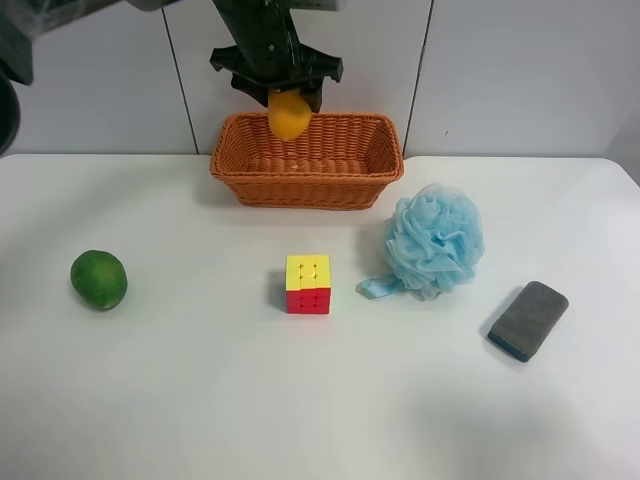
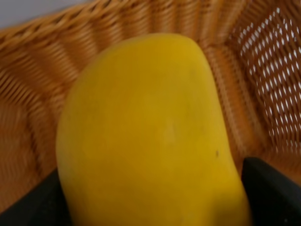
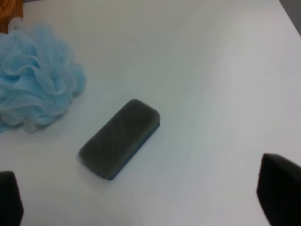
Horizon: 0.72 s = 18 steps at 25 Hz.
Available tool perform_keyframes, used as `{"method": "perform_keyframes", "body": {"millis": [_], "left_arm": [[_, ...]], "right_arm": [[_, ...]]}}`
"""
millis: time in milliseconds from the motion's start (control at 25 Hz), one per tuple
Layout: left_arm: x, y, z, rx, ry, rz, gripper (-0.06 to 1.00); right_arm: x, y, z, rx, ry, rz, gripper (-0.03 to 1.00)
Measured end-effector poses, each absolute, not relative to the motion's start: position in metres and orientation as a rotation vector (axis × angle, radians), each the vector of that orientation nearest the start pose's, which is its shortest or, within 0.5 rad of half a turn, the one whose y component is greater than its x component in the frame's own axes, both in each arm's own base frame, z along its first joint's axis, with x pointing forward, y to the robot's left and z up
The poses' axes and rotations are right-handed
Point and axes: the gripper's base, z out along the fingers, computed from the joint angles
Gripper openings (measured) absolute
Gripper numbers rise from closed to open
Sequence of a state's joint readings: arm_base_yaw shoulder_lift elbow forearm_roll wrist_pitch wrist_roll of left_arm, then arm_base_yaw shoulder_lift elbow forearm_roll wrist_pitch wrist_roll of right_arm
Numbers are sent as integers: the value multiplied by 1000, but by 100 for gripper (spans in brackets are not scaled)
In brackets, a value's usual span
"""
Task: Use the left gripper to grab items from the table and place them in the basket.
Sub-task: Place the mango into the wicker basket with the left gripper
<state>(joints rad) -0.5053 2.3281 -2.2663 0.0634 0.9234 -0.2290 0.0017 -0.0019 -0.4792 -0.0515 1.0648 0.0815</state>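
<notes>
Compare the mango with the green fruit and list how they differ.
The mango is orange-yellow and oblong; the green fruit is green and round. The mango hangs in the left gripper above the basket; the green fruit lies free on the table. Both are smooth whole fruits.

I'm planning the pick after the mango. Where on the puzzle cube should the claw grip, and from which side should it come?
Come straight down with the left claw, now shut on the mango, and close on two opposite side faces of the puzzle cube. It sits flat on the table with yellow up, its flat parallel sides free of neighbours, so that likely holds steadily.
</notes>
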Motion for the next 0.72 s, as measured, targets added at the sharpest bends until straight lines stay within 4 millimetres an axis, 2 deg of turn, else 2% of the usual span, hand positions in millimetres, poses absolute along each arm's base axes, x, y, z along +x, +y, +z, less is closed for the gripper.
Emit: {"method": "perform_keyframes", "body": {"millis": [240, 360, 560, 600, 720], "left_arm": [[485, -264, 208, 374, 2411, -257, 67], [488, -265, 194, 378, 2418, -252, 67], [489, -266, 184, 373, 2432, -249, 67], [489, -266, 183, 364, 2433, -252, 68], [490, -266, 184, 340, 2432, -262, 91]], "right_arm": [[-3, -4, 271, 84, 2064, -11, 99], [-3, -4, 271, 84, 2064, -11, 99], [-3, -4, 271, 84, 2064, -11, 99], [-3, -4, 271, 84, 2064, -11, 99], [-3, -4, 271, 84, 2064, -11, 99]]}}
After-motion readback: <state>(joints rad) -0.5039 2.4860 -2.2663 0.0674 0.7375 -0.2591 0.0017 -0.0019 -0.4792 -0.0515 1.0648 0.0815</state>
